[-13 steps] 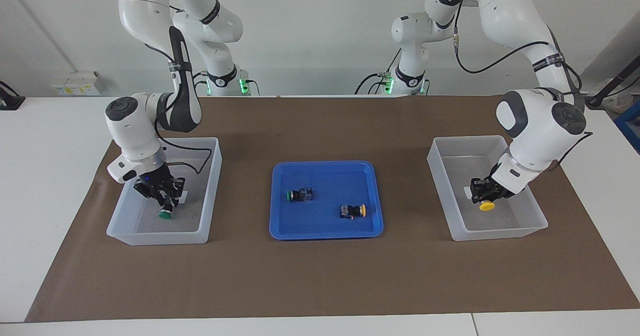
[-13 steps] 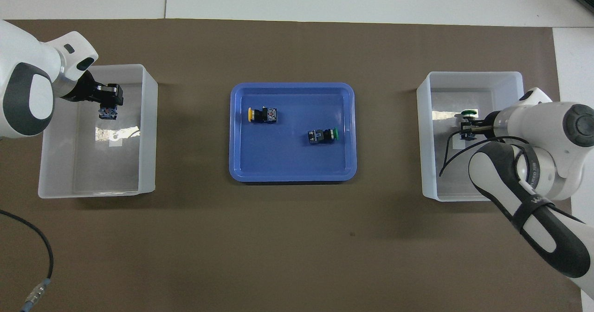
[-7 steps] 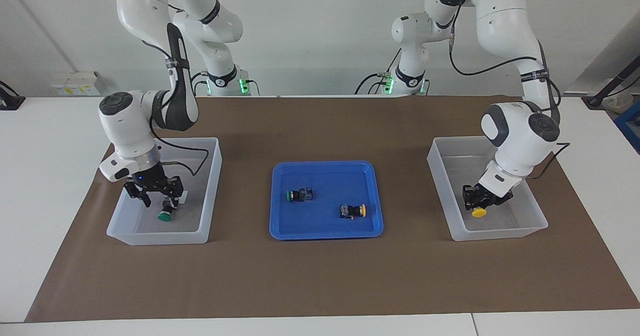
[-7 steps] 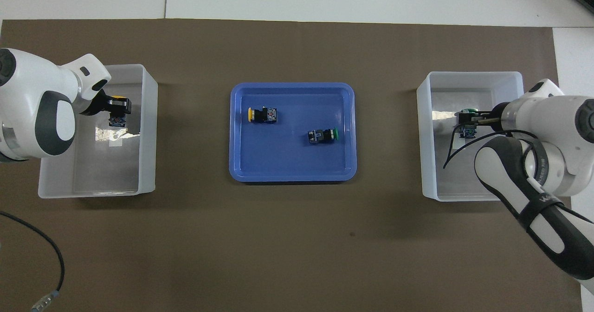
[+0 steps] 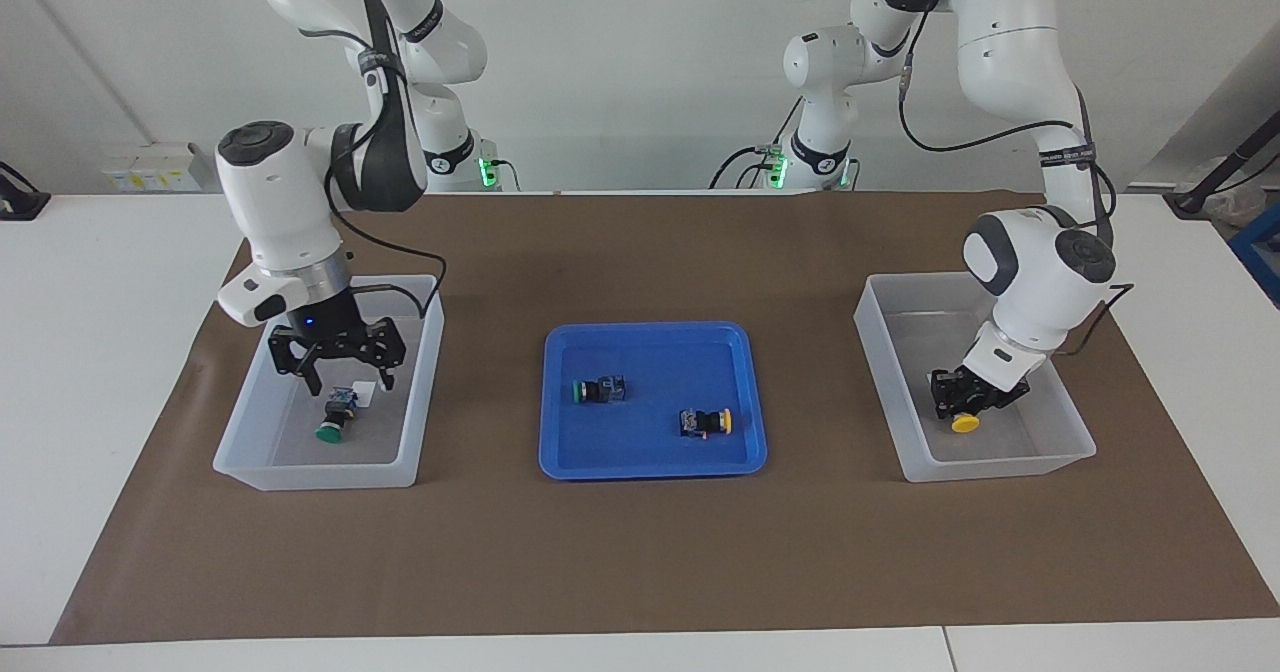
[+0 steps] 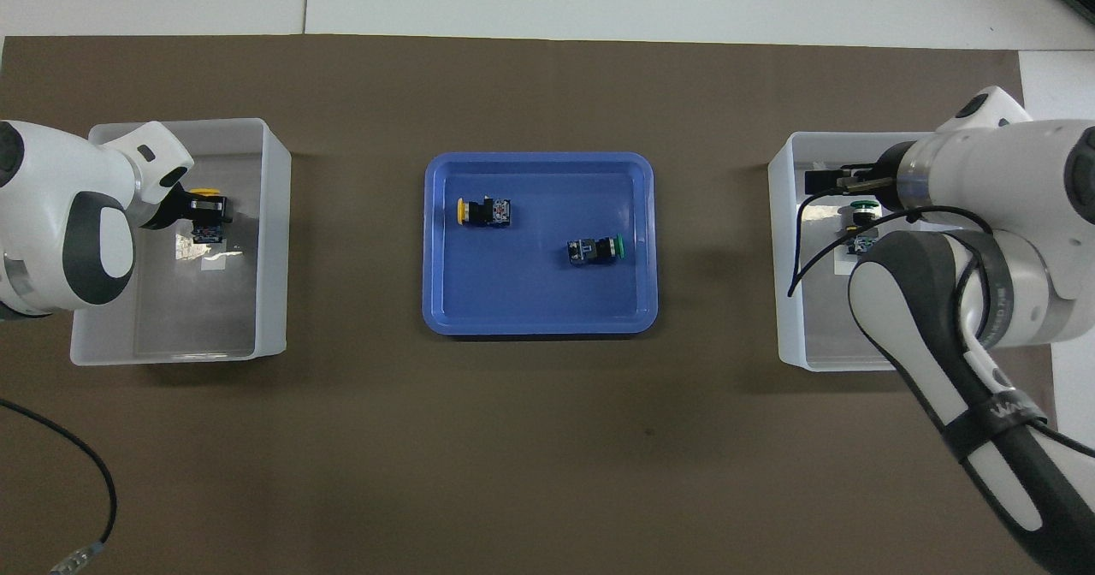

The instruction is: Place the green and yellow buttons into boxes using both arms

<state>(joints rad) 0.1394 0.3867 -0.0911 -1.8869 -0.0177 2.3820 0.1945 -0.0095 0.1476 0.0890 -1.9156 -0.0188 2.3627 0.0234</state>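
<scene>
My right gripper [image 5: 343, 370] is open and empty, raised over the box [image 5: 428, 372] at the right arm's end; it also shows in the overhead view [image 6: 843, 183]. A green button [image 5: 333, 420] lies free on that box's floor below it [image 6: 863, 210]. My left gripper [image 5: 962, 397] is shut on a yellow button [image 5: 965, 422], held low inside the other box [image 5: 878, 372], cap sideways. The overhead view shows this gripper [image 6: 198, 212], the button [image 6: 204, 192] and the box [image 6: 274, 241]. A second green button [image 5: 598, 390] and a second yellow button [image 5: 708, 421] lie on the blue tray.
The shallow blue tray [image 5: 650, 462] sits mid-table between the two boxes, on a brown mat [image 5: 640, 552]. In the overhead view its yellow button [image 6: 483, 210] and green button [image 6: 596, 250] lie apart on the tray [image 6: 539, 310]. A small white label lies in each box.
My right gripper has opened, let go of the green button and risen above it. My left gripper has sunk a little lower into its box with the yellow button.
</scene>
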